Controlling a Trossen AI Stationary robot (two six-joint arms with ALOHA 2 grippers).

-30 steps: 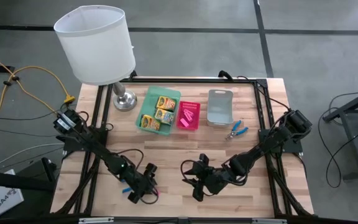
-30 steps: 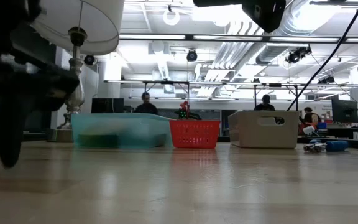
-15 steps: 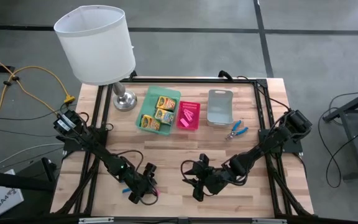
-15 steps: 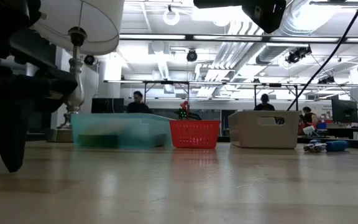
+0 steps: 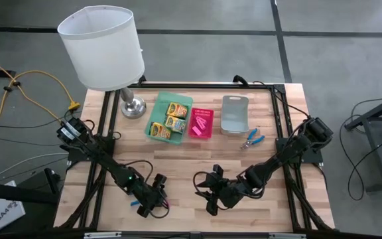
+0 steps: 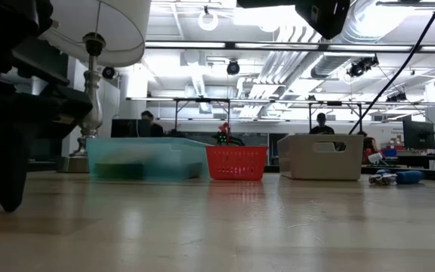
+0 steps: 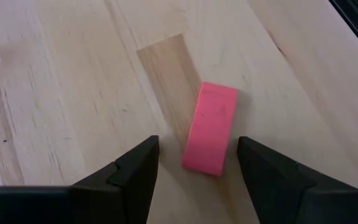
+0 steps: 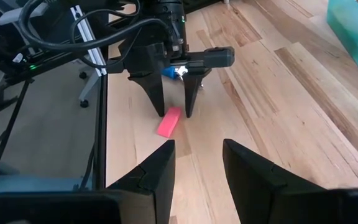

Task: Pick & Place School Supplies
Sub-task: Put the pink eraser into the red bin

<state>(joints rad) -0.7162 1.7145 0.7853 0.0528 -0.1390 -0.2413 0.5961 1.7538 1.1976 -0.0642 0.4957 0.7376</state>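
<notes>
**A:** Left wrist view has the pink eraser [image 7: 210,128] flat on the table [image 7: 73,93], between the left gripper's [image 7: 197,165] fingers. Its long axis runs roughly along the way the fingers reach, slightly skewed.

**B:** And the fingers?

**A:** Spread wide, one each side, neither touching it; nothing held. The right wrist view shows the eraser [image 8: 169,121] near the table's front-left edge, the finger tips just above it.

**B:** Right gripper?

**A:** The right gripper [image 5: 209,194] hovers at front centre, fingers parted and empty, pointed toward the left one [image 5: 152,206].

**B:** Other supplies?

**A:** Up top, three crayon boxes [image 5: 168,119] sit in the green tray [image 5: 181,101], more pink erasers [image 5: 201,121] in the pink basket [image 5: 201,135], and the grey bin [image 5: 234,119] beside that. Blue-handled pliers [image 5: 251,139] lie on the wood just right of the bin.

**B:** Surroundings?

**A:** Pale wooden planks, lamp [image 5: 103,48] at the back-left corner. The low view shows a bright workshop with people seated far off.
</notes>
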